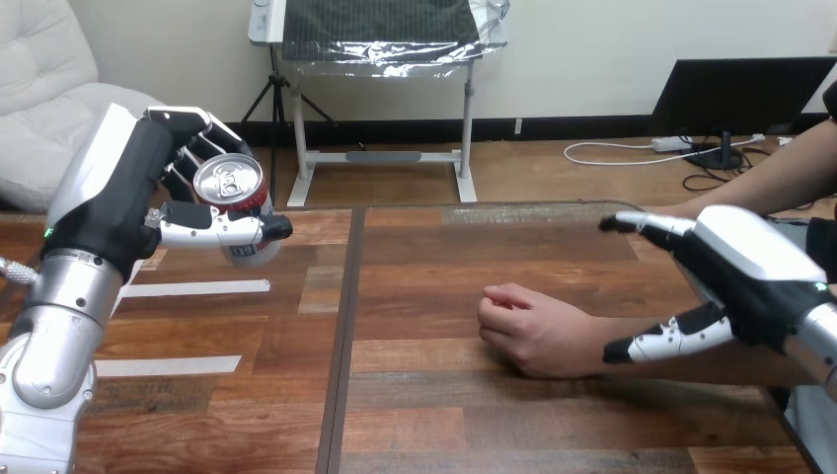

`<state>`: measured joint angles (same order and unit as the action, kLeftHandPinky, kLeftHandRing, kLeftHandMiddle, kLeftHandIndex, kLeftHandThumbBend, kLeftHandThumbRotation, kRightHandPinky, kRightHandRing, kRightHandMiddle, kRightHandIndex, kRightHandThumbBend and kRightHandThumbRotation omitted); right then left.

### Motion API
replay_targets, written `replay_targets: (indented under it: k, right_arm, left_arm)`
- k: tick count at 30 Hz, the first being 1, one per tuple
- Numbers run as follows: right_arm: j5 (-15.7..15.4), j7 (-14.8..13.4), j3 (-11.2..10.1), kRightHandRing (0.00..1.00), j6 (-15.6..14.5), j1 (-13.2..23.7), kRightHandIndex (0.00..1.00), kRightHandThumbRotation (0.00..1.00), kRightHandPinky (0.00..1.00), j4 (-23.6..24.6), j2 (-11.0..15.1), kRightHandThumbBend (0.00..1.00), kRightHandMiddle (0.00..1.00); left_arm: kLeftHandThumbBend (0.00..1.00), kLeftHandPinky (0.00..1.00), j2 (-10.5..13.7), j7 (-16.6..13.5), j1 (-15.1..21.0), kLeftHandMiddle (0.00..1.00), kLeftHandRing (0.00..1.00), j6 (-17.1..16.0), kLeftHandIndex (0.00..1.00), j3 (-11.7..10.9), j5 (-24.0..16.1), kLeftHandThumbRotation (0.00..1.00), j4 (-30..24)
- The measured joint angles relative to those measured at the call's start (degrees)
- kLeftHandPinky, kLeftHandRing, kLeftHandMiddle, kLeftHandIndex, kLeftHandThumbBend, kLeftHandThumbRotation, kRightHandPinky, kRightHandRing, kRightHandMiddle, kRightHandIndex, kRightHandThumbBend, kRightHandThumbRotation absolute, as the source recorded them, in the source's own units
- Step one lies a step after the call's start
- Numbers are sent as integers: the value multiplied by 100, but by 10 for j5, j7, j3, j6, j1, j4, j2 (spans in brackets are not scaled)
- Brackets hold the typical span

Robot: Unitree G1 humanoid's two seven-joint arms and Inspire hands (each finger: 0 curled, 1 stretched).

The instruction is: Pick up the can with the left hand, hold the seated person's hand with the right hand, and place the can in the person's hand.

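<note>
Item 1, left hand (133,193): we find it raised clear of the table (444,415), fingers curled behind the can (229,181) and the thumb laid across its front. The can sits tipped in this grasp, its top facing us.

Item 2, right hand (740,262): spread, fingers reaching forward and the thumb set apart below them, closed round nothing. It hangs over the person's forearm (711,373); whether it touches we cannot tell.

Item 3, the person's hand (533,331): just ahead of the right hand's thumb tip and well apart from the can. It rests on the table as a loose fist, knuckles up, with no palm offered.

Item 4, two white tape strips (192,287): flat on the table below the left hand.

Step in hand, by our judgement: the pick-up is done and the taking of the person's hand is not yet made.

Next move, as we judge it: the right hand needs to settle onto the wrist or hand and close round it. The can must then travel across toward the fist, which has to open before it can receive anything.
</note>
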<state>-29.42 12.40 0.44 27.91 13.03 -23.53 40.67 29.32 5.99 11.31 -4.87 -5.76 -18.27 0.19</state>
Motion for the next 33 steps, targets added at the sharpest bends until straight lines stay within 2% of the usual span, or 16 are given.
replay_targets:
  k: [7,18,33]
  right_arm:
    - [-22,7,20,90,-25,6,89,37,91,-12,1,100,90]
    - [-55,10,61,89,-25,30,89,39,89,-48,3,100,89]
    - [-71,13,95,87,-25,73,87,33,85,-93,3,100,87]
  left_arm:
    - [74,29,0,1,0,39,34,1,42,0,0,0,0]
    - [74,29,0,1,0,39,34,2,42,0,0,0,0]
    - [73,29,0,4,0,39,34,3,42,0,1,0,-1]
